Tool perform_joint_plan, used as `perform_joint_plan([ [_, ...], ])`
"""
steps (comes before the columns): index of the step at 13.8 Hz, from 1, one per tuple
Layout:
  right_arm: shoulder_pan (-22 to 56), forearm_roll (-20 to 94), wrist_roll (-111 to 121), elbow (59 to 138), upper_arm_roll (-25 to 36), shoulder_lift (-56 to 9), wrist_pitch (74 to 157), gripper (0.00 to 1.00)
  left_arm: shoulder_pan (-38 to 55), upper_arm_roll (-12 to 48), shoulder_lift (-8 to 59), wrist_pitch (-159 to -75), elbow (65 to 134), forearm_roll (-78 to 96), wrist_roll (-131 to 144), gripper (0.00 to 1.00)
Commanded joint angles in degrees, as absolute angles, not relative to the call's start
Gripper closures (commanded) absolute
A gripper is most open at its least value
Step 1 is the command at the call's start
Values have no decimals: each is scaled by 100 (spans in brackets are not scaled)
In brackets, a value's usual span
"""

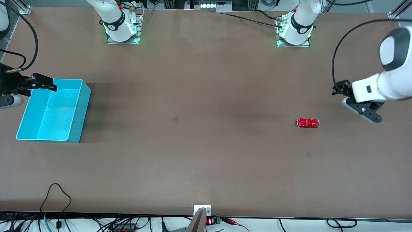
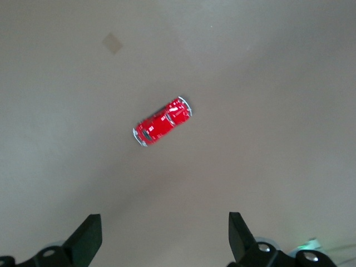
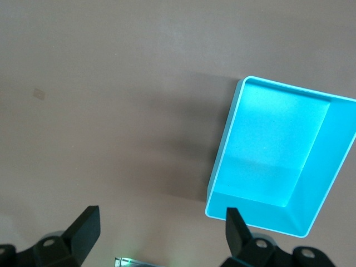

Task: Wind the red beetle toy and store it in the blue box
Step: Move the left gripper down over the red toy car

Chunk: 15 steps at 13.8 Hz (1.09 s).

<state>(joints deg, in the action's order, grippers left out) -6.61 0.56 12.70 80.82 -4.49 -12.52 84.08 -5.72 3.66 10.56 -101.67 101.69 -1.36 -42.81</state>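
The red beetle toy (image 1: 308,123) stands alone on the brown table toward the left arm's end; in the left wrist view (image 2: 162,121) it lies ahead of the open fingers. My left gripper (image 1: 360,108) hangs in the air beside the toy, toward the table's end; it is open and empty (image 2: 165,233). The blue box (image 1: 80,112) sits empty toward the right arm's end and shows in the right wrist view (image 3: 278,133). My right gripper (image 1: 45,83) hovers over the box's corner farthest from the front camera; it is open and empty (image 3: 161,231).
The two arm bases (image 1: 122,29) (image 1: 294,32) stand along the table's edge farthest from the front camera. Small square marks (image 1: 175,119) (image 1: 308,155) lie flat on the table. Cables (image 1: 58,196) lie at the edge nearest the front camera.
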Motion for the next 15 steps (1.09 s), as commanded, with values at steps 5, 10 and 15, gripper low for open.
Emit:
perform_joint_plan([
  [5,-659,141,1327,8147,-536,-1696,8297,0,-695,439,1591,-11888,10958,-255,-6922,0],
  [10,-659,132,1327,8156,-536,-1731,8262,0,-659,475,1915,-13243,11619,-579,-7838,0],
  [15,-659,132,1230,8200,-536,-1731,8270,0,-721,475,2170,-14422,12190,-580,-8561,1],
])
